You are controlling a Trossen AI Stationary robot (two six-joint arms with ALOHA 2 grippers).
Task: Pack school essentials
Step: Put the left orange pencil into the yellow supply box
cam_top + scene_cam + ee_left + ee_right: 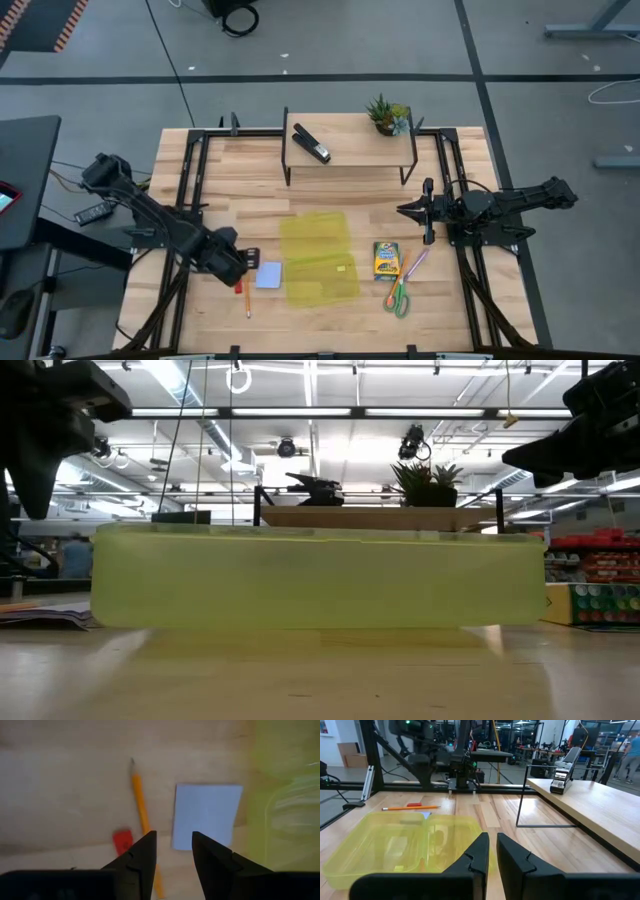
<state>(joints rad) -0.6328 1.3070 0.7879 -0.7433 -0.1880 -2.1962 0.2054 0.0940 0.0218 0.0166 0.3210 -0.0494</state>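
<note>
- We see our left gripper (172,851) hovering with its fingers parted and empty; the pale blue square notepad (206,814) lies flat on the wood just ahead of them.
- The orange pencil (142,812) runs just beside one fingertip, with the small red eraser (122,842) beside it.
- Our right gripper (492,851), fingers pressed together, waits past the open yellow translucent plastic case (400,847).
</note>
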